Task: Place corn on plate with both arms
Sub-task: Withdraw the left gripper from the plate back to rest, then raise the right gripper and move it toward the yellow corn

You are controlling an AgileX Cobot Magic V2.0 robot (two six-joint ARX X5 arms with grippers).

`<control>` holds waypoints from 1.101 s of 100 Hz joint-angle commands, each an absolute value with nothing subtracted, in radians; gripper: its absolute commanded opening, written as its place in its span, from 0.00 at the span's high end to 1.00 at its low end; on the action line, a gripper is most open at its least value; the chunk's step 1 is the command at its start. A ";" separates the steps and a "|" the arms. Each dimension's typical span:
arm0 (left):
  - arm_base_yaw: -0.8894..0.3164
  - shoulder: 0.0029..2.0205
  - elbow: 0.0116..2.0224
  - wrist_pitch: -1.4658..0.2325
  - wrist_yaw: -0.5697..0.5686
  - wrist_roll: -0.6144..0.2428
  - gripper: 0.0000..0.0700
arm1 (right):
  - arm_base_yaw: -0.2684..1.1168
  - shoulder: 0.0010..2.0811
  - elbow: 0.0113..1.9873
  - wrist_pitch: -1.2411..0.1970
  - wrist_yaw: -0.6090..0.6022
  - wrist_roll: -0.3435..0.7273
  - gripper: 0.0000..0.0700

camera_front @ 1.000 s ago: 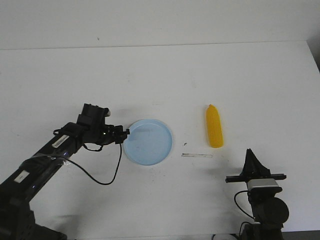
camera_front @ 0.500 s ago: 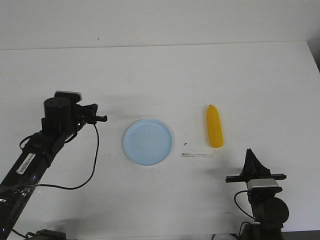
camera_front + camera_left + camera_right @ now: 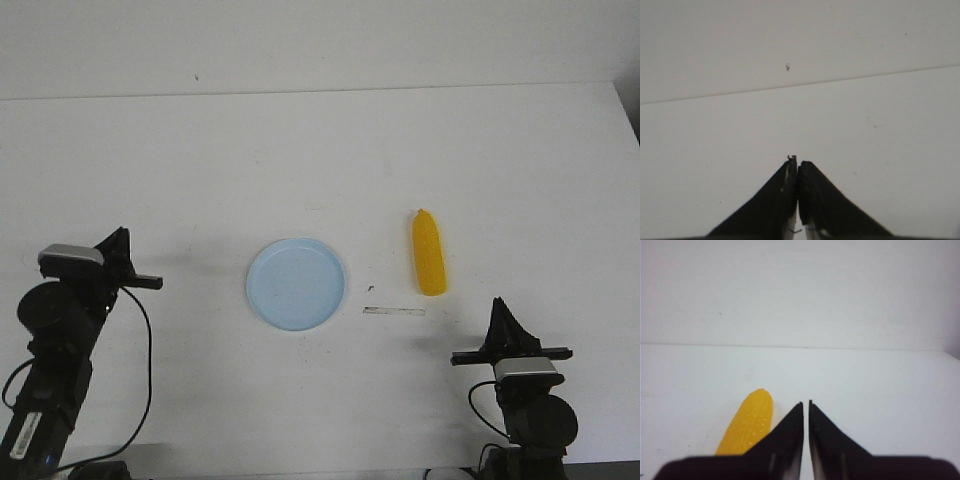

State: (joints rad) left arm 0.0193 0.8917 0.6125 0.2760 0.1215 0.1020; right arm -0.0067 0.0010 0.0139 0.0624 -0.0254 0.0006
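Note:
The pale blue plate [image 3: 296,283] lies flat on the white table, left of centre, with nothing on it. The yellow-orange corn [image 3: 429,252] lies on the table to the right of the plate, tip pointing away from me. My left gripper [image 3: 119,247] is shut and empty at the front left, well clear of the plate; its wrist view shows only bare table past the closed tips [image 3: 797,160]. My right gripper [image 3: 500,318] is shut and empty near the front right, short of the corn. In the right wrist view the corn [image 3: 747,422] lies beside the tips [image 3: 806,402].
A short clear strip [image 3: 393,311] lies on the table between the plate and the corn, toward the front. The table's far edge meets a white wall [image 3: 300,40]. The table's right edge [image 3: 628,120] shows at the far right.
My left arm has drawn back from the plate's left rim to the front left of the table. The plate, the corn and the right arm have not moved.

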 commanded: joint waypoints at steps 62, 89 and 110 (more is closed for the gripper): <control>0.052 0.253 0.363 0.043 -0.046 -0.001 1.00 | -0.006 0.001 0.013 0.073 -0.026 0.010 0.98; 0.052 0.161 0.363 0.035 -0.046 -0.001 1.00 | -0.006 0.001 0.013 0.073 -0.026 0.010 0.98; 0.052 0.149 0.363 0.026 -0.046 -0.001 1.00 | -0.006 0.001 0.013 0.073 -0.026 0.010 0.98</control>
State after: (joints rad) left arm 0.0502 0.1528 0.3565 0.0139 -0.0467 0.0074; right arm -0.0067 0.0010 0.0139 0.0624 -0.0254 0.0006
